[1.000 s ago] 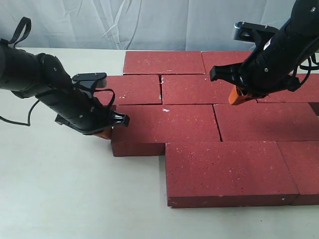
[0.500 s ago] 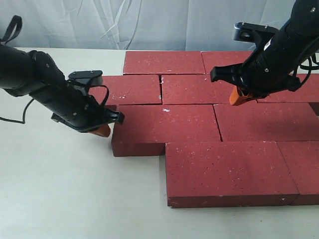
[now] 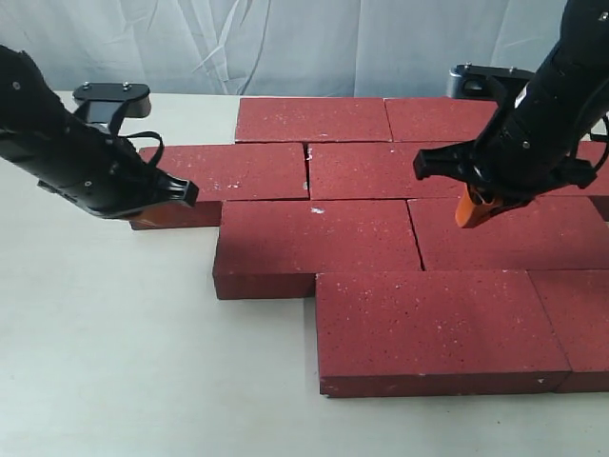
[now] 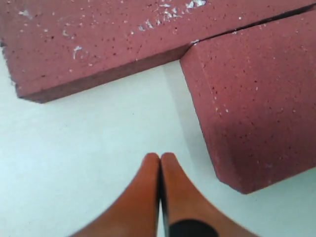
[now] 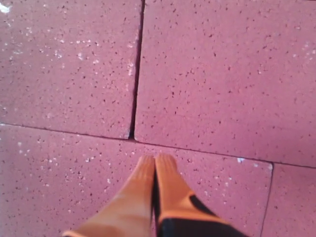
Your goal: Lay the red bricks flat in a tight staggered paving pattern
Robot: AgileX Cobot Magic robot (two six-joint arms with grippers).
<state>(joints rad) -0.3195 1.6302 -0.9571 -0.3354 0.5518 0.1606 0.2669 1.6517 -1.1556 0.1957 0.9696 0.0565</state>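
Observation:
Several red bricks lie flat in staggered rows; the second-row left brick sticks out past the third-row brick. My left gripper is shut and empty. It hangs over bare table beside the step where those two bricks meet; in the exterior view its arm covers the left end of the second-row brick. My right gripper is shut and empty, its fingertips above the front-row brick, close to a joint between two third-row bricks.
The front-row brick is nearest the camera, with another brick cut off at the right edge. The pale table is bare to the left and front. A grey curtain hangs behind.
My left arm has drawn back, up and to the left, away from the left end of the third-row brick. My right gripper has shifted slightly right and toward the front. The bricks look unmoved.

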